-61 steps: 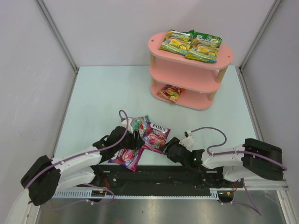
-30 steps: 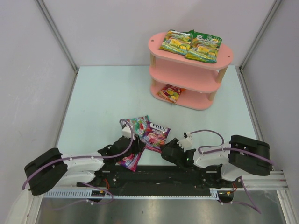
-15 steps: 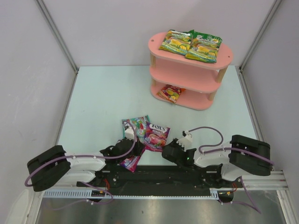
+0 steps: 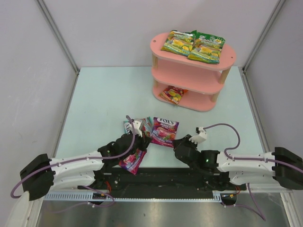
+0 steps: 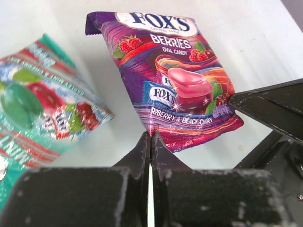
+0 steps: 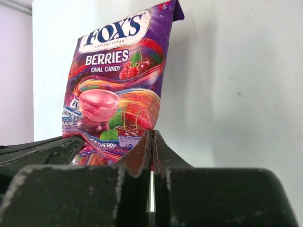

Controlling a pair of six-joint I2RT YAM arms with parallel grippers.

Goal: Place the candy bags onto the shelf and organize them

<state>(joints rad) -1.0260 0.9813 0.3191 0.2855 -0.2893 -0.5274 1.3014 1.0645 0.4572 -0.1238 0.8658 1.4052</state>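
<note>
A purple Fox's Berries candy bag [image 4: 164, 131] is held at its near edge from both sides. My left gripper [image 4: 146, 138] is shut on its lower left corner, and my right gripper [image 4: 178, 143] is shut on its lower right corner. The left wrist view shows the purple bag [image 5: 170, 80] pinched in my shut left gripper [image 5: 151, 135], with a teal bag [image 5: 38, 97] lying to the left. In the right wrist view my right gripper [image 6: 151, 135] is shut on the purple bag [image 6: 118, 85]. The pink shelf [image 4: 163, 47] stands at the far right with two green-yellow bags [image 4: 193, 46] on top.
An orange-red bag [image 4: 173, 93] lies on the shelf's bottom tier. The teal bag [image 4: 131, 125] lies on the table by my left gripper. Another purple-magenta bag [image 4: 132, 161] lies under the left arm near the table's front edge. Grey walls enclose the table.
Both sets of jaws have closed on the purple bag. Both arms have reached forward, and the bag has shifted a little away from the bases and to the right.
</note>
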